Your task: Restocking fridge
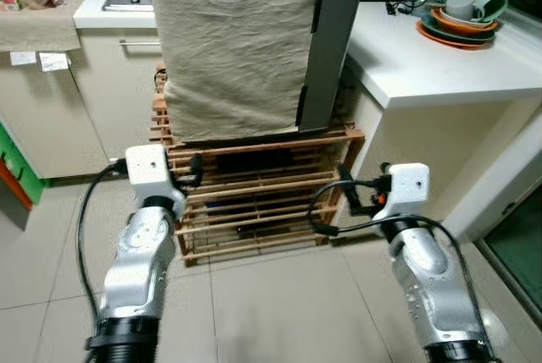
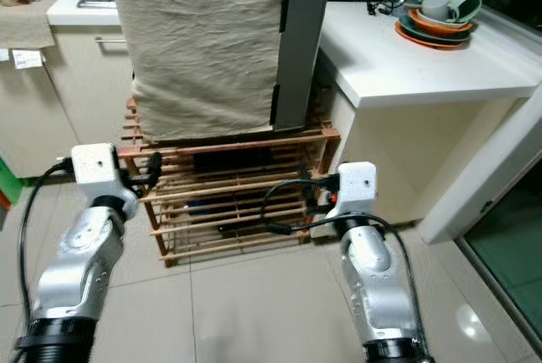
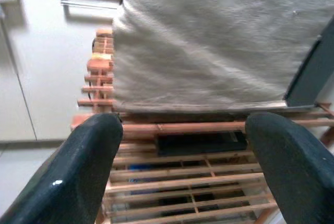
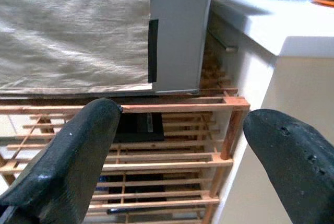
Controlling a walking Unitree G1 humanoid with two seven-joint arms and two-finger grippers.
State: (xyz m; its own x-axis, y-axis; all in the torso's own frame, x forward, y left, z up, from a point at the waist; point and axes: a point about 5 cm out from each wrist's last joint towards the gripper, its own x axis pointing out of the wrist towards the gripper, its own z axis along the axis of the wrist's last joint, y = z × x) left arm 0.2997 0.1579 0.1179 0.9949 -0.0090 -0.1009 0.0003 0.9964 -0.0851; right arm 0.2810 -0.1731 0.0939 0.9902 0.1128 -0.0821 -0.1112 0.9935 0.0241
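Right now both arms are raised in front of the robot, pointing at a small grey fridge draped in a beige cloth. The fridge sits on top of a slatted wooden rack, straight ahead and a little beyond the grippers, its door shut and the cloth covering most of its front. The left gripper hovers near the rack's left side with its two black fingers spread wide and nothing between them; through the gap you see the rack's top rail and the hem of the cloth. The right gripper hangs near the rack's right corner, fingers likewise wide apart and empty, framing the fridge's grey edge and a dark strip on it. Something dark lies on the rack's shelf under the fridge; what it is can't be made out. To the right stands a white counter, touching nothing the arms hold, with a stack of coloured bowls and cups at its far end. On the far left, cream cabinets with a cloth hanging over the top. Pale floor tiles run underneath.
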